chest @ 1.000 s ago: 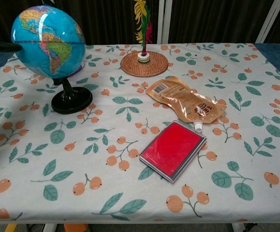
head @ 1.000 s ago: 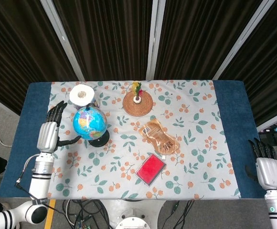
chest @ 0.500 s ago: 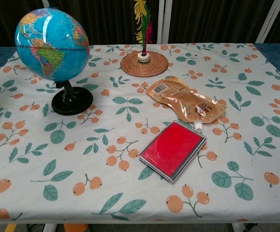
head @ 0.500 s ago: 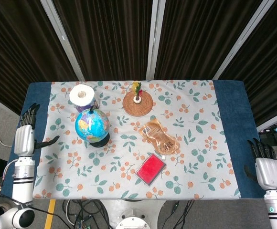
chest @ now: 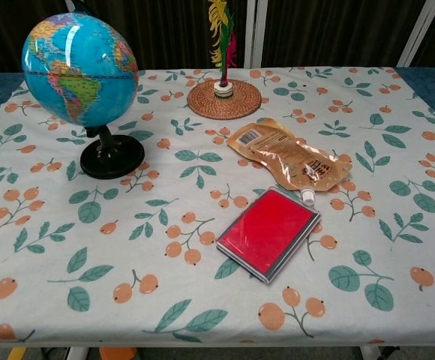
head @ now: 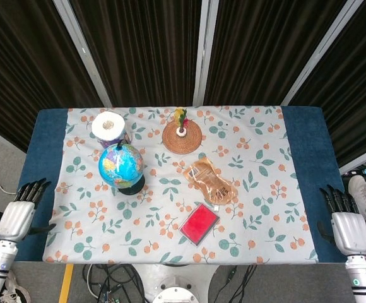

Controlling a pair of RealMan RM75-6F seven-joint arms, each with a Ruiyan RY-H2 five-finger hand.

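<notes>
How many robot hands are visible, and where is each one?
2. The left hand is off the table's near-left corner, fingers apart, holding nothing. The right hand is off the near-right corner, also empty. The chest view shows neither.

My left hand (head: pixel 17 218) and right hand (head: pixel 347 228) have silver-grey backs, black fingers, and white wrists ringed by a dark band.

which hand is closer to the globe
Left. The left hand sits off the table's left edge, a little in front of the globe. The right hand is beyond the table's far right edge, much further away.
</notes>
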